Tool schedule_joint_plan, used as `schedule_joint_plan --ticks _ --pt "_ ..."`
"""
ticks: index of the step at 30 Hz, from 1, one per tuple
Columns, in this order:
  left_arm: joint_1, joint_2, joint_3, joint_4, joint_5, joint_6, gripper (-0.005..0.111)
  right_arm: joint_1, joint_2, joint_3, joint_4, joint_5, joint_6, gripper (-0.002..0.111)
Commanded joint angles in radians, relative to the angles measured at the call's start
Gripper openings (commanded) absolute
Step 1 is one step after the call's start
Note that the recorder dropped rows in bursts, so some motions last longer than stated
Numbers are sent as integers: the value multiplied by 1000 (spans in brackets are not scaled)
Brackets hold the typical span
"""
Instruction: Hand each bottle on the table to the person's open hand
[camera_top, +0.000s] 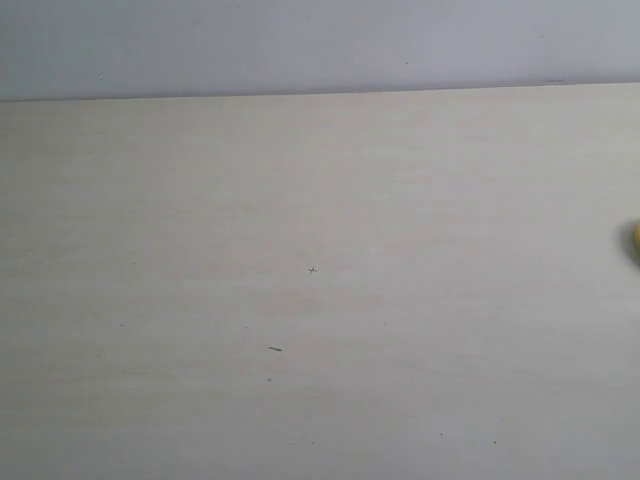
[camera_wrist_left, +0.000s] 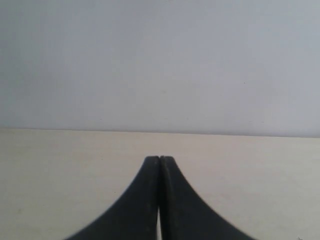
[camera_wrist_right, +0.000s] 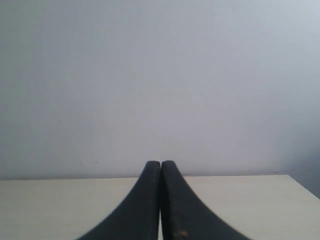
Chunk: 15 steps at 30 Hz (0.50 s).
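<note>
The pale beige table (camera_top: 300, 200) fills the exterior view, and neither gripper appears there. At its right edge a small yellow sliver (camera_top: 635, 243) shows; it may be the yellow bottle, but too little is visible to tell. The other bottles and the person's open hand are out of view. In the left wrist view my left gripper (camera_wrist_left: 159, 159) is shut with nothing between its black fingers, well above the table (camera_wrist_left: 60, 175). In the right wrist view my right gripper (camera_wrist_right: 161, 163) is likewise shut and holds nothing, over the table (camera_wrist_right: 60, 205).
A plain grey-white wall (camera_top: 300, 40) stands behind the table's far edge. A few small dark specks (camera_top: 275, 348) mark the tabletop. In the right wrist view the table's corner (camera_wrist_right: 295, 182) shows at one side.
</note>
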<state>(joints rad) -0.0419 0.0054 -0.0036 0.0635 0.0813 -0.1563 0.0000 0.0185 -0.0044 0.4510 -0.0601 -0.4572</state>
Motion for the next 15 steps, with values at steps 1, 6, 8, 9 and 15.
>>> schedule_joint_plan --ticks 1,6,8,9,15 --pt "3 -5 4 6 2 -5 0 -5 -7 4 -2 -2 -4 0" --pt "3 -5 4 6 2 -5 0 -5 -7 4 28 -2 -8 0" --pt "3 -5 4 6 2 -5 0 -5 -7 4 1 -2 39 0" --pt "3 -5 4 6 2 -5 0 -5 -7 4 -66 -2 100 0" --pt "3 -5 4 6 2 -5 0 -5 -7 4 -428 17 434 0"
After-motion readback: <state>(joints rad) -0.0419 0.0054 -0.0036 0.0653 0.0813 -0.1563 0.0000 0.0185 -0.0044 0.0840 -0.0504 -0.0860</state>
